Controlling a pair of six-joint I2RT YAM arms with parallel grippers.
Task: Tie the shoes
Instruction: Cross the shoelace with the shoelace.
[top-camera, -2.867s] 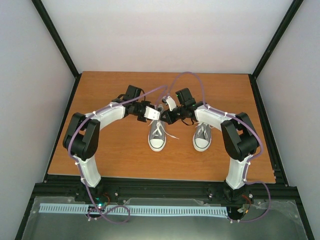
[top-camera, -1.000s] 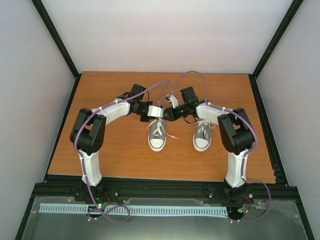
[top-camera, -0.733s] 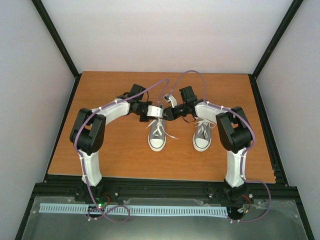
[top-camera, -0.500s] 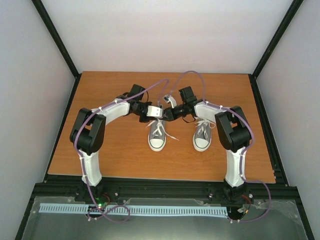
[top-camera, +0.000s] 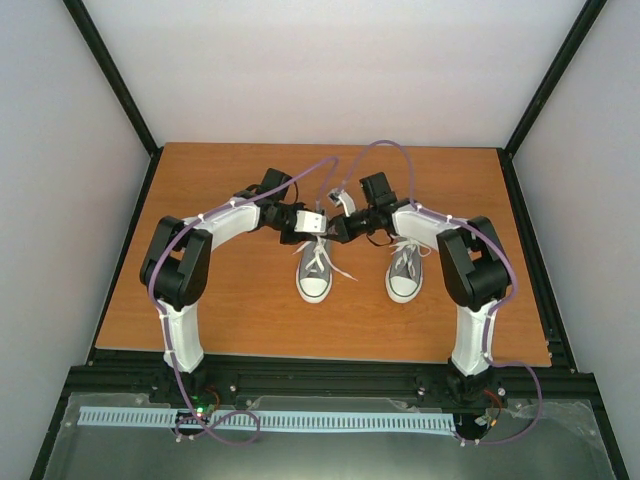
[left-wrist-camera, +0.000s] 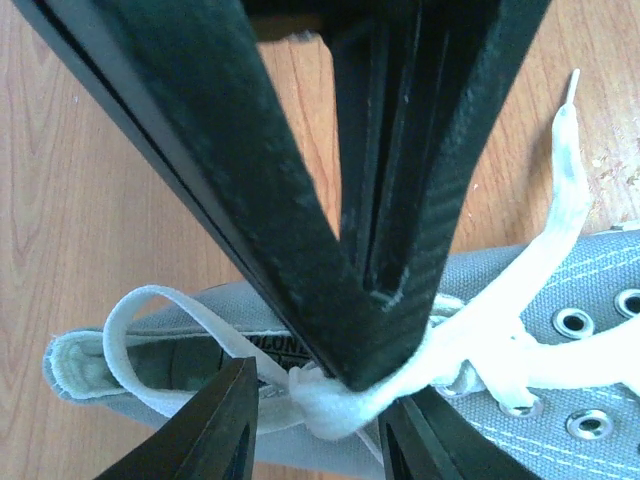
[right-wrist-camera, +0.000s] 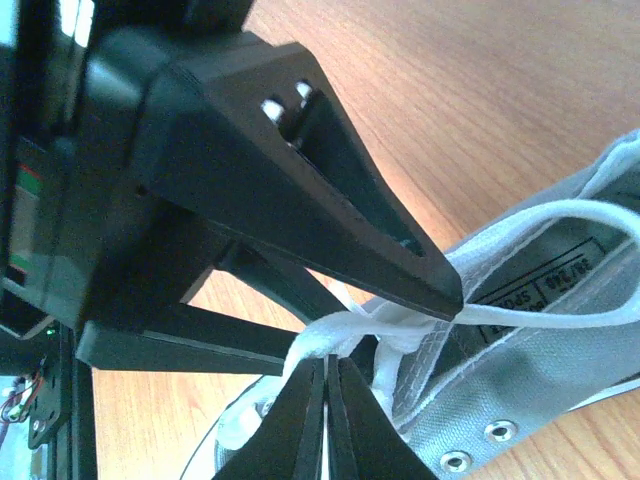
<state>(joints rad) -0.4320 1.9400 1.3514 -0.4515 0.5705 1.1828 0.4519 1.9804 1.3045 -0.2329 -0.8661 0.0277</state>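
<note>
1. From above, the left gripper and right gripper meet over the heel opening of the left shoe and cover it, so their tips cannot be made out there.
2. In its own wrist view, the left gripper's fingers stand apart on either side of a bunch of the white laces. Whether they press on it is unclear.
3. The right gripper's thin fingers are pinched together on that same bunch.
4. Both shoes stand side by side near the middle of the wooden table, toes toward the arm bases. The right shoe stands apart from the grippers. The shoes are grey canvas with white toe caps.
5. A label inside the left shoe shows two lines of print.
</note>
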